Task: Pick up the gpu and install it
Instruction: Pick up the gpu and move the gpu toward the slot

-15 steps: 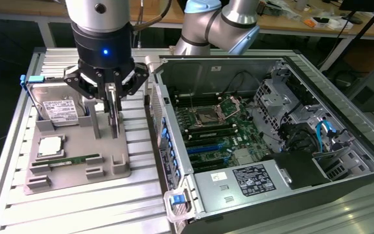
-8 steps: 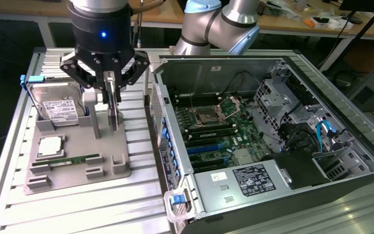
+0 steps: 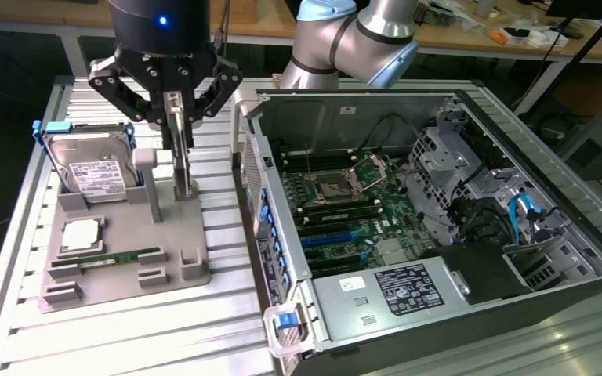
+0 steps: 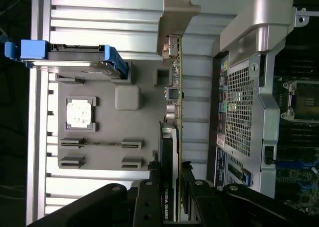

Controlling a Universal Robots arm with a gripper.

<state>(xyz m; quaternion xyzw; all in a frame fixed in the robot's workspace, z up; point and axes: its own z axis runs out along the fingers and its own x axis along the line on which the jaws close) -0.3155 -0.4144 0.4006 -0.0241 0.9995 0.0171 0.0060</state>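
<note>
While it stands on edge in the grey holder, at 3 o'clock from the hard drive, the gpu is pinched at its top by the end effector. The card seems light, stiff and fragile, so it is best held by its flat faces.

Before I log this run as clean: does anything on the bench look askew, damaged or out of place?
Nothing stands out. The gpu stands upright in the gray fixture directly below the end effector, and the hard drive and RAM stick sit squarely in their holders. The computer case lies open beside them.
</note>
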